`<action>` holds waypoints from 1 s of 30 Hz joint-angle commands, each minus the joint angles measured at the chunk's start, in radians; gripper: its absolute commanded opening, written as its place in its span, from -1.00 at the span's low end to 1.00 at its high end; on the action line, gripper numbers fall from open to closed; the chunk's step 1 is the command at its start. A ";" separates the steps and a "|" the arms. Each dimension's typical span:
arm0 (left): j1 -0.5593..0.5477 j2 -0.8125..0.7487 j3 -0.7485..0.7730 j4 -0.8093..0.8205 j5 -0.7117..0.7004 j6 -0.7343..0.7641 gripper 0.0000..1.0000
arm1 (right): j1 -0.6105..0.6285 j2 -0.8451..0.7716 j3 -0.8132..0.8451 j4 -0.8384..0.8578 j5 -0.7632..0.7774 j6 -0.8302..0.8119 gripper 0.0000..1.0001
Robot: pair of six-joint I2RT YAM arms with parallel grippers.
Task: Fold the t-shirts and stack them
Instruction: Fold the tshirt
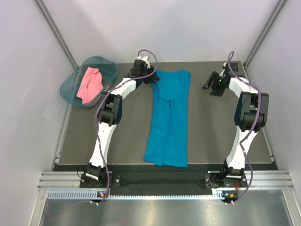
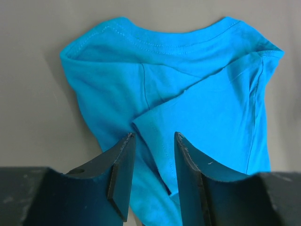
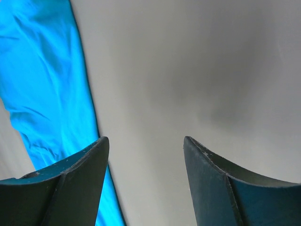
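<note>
The teal-blue t-shirt (image 1: 168, 117) lies on the table, folded lengthwise into a long strip with the collar at the far end. In the left wrist view the collar and a folded-in sleeve (image 2: 188, 94) show. My left gripper (image 1: 153, 78) hovers at the shirt's far left corner, open, with cloth showing between its fingers (image 2: 154, 134). My right gripper (image 1: 209, 89) is open and empty over bare table right of the shirt (image 3: 146, 139); the shirt's edge (image 3: 42, 84) shows at its left. The salmon-pink t-shirt (image 1: 90, 84) lies crumpled in the basket.
A teal plastic basket (image 1: 70, 81) stands at the far left corner, partly off the dark table (image 1: 211, 136). Grey walls and metal frame posts close in the sides and back. A metal rail runs along the near edge.
</note>
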 commanded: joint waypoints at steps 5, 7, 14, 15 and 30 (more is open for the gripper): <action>0.001 -0.008 0.024 0.046 0.030 -0.028 -0.22 | 0.002 -0.086 -0.035 0.054 -0.026 -0.008 0.29; -0.001 0.004 0.033 0.055 0.035 -0.039 -0.26 | 0.003 -0.086 -0.038 0.057 -0.028 -0.007 0.29; -0.001 0.034 0.073 0.051 0.043 -0.051 -0.33 | 0.005 -0.086 -0.039 0.057 -0.031 -0.001 0.28; -0.001 0.037 0.074 0.051 0.041 -0.051 -0.32 | 0.005 -0.086 -0.041 0.057 -0.031 -0.001 0.28; -0.004 0.046 0.102 0.066 0.026 -0.050 -0.99 | 0.006 -0.083 -0.048 0.063 -0.037 0.006 0.27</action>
